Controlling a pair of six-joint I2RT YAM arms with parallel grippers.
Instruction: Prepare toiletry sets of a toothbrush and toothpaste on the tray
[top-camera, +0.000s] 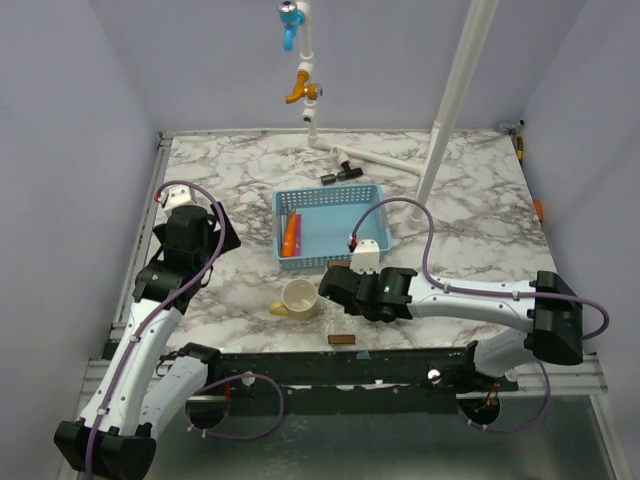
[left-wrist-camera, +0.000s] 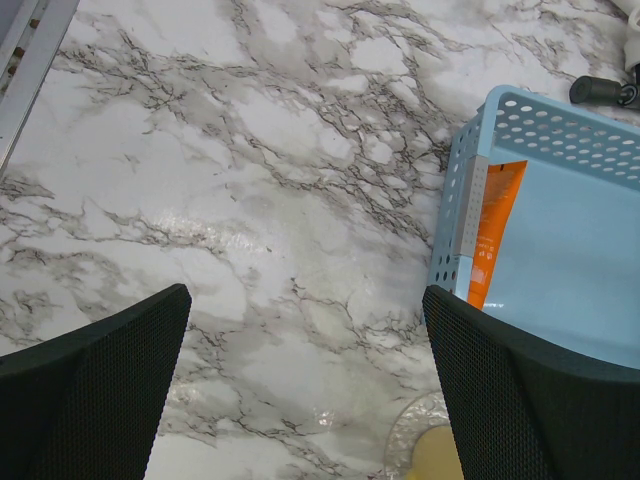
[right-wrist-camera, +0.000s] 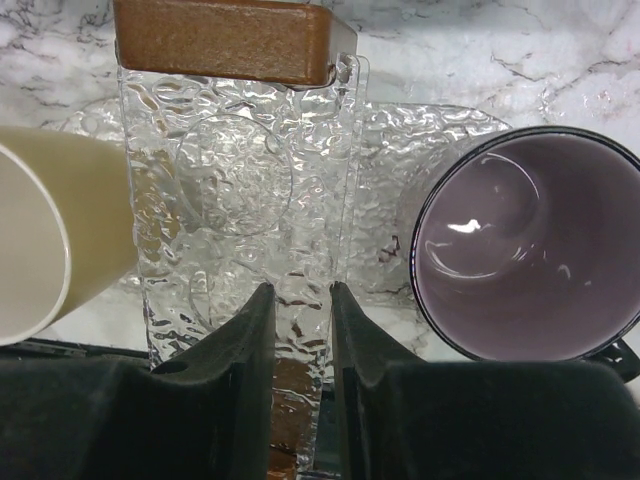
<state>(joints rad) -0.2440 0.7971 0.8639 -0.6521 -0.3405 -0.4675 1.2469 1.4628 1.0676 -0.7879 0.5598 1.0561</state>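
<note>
Right end effector (right-wrist-camera: 300, 295) hangs low over the clear tray (right-wrist-camera: 420, 140), jaws drawn to a narrow slot between the cream cup (right-wrist-camera: 40, 230) and the purple cup (right-wrist-camera: 530, 250); whether they pinch anything, I cannot tell. Left end effector (left-wrist-camera: 305, 295) hovers spread wide beside the blue basket (left-wrist-camera: 560, 120), idle and aimed at bare table top, not at the toothpaste (left-wrist-camera: 495, 215) lying inside against its wall. I can't pick out the toothbrush for sure.
</note>
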